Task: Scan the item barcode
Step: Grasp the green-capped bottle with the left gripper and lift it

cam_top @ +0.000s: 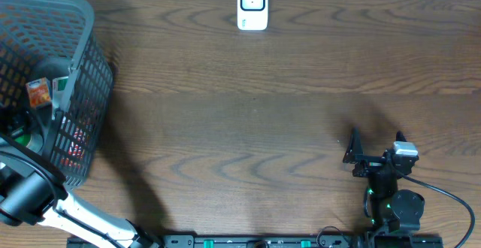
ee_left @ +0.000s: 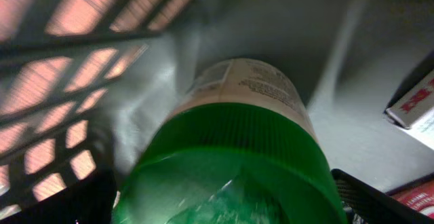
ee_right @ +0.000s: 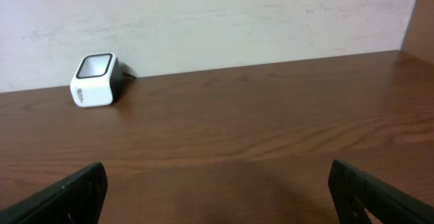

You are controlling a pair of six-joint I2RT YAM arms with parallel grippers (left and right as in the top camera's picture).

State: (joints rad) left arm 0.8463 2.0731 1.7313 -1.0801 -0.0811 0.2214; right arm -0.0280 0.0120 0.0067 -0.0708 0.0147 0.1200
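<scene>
Two grippers are being shown with their jaws spread wide and nothing clasped. The left gripper is being poised inside the grey basket, at nine o'clock on the table. Its dark fingers are standing either side of a green-capped jar, and no squeeze is being applied. The jar is standing upright on the basket floor, with its cap toward the wrist camera and its white printed label running away toward twelve o'clock. A red-lettered box is lying near it at three o'clock. The right gripper is being held idle at four o'clock on the table, well apart from the white scanner at twelve o'clock.

The jar is being judged stiff, smooth-walled and of moderate weight, so crushing is not being feared, but tipping and slipping are. The ribbed cap is being favoured as the hold, since its ridges should give purchase and the label would be left uncovered for the scanner. Whether a barcode is being carried on the visible side cannot be told.
</scene>
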